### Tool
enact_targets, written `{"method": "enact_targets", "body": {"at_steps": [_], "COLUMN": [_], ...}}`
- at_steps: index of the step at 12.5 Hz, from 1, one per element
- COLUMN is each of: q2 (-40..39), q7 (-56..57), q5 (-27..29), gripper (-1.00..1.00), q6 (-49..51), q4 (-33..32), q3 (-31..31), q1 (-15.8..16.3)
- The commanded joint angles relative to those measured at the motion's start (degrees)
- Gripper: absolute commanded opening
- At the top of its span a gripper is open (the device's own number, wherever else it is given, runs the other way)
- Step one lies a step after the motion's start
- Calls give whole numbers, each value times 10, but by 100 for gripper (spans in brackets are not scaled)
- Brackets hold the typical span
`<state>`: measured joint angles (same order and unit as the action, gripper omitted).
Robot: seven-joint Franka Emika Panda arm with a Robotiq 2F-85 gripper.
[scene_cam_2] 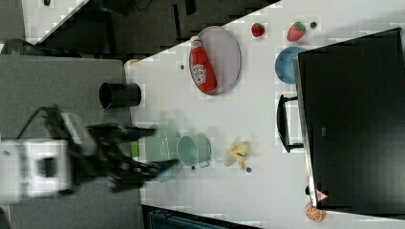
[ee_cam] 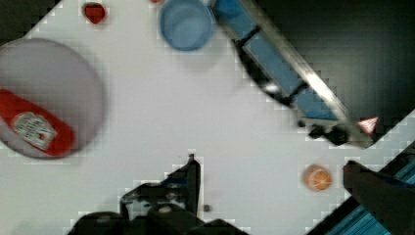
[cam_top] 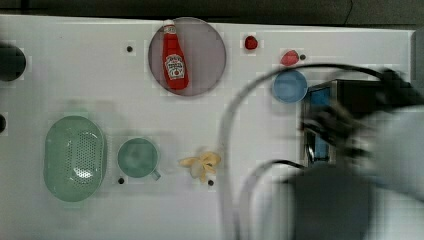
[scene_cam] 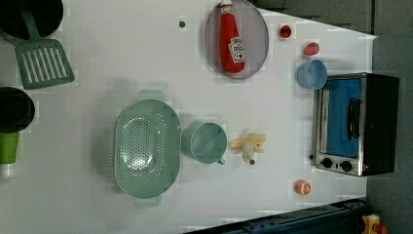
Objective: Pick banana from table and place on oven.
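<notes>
**Banana on the table, claw spread wide and holding nothing**

Your banana (scene_cam: 249, 144) lies on the white table (scene_cam: 97, 39) with its peel flaps splayed. Take the green cup (scene_cam: 204, 142) as your landmark: the banana sits just beside it, on the left view's right, apart from it, with a small dark dot at its lower tip. The perforated green colander (scene_cam: 146, 148) is just on the cup's other side. Beyond the banana from the cup, well apart, the oven (scene_cam: 358, 124) stands at the table's edge, its blue glass door facing the cup; nothing lies on its black top. Up from the cup in the left view, a ketchup bottle (scene_cam: 232, 41) lies on a grey plate (scene_cam: 255, 34); a blue bowl (scene_cam: 311, 74) sits just by the oven's upper corner, and an orange slice (scene_cam: 302, 187) lies near its knob end.

In the right view your gripper (scene_cam_2: 143, 152) hangs over the colander side of the cup, its fingers far apart and clasping nothing, clear of the banana.
</notes>
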<state>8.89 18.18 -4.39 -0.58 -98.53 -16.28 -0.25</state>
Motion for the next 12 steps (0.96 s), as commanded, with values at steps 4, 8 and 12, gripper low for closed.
{"method": "enact_targets", "body": {"at_steps": [4,8,12], "q2": [-26,-21,-23], "q7": [-321,-318,-318], "q5": [9,9,9], "gripper": [100,100,100], "q6": [-22,-18,-18], "q4": [-10,-10,-10], "q3": [121,119,120], "q1": [46,45,45]}}
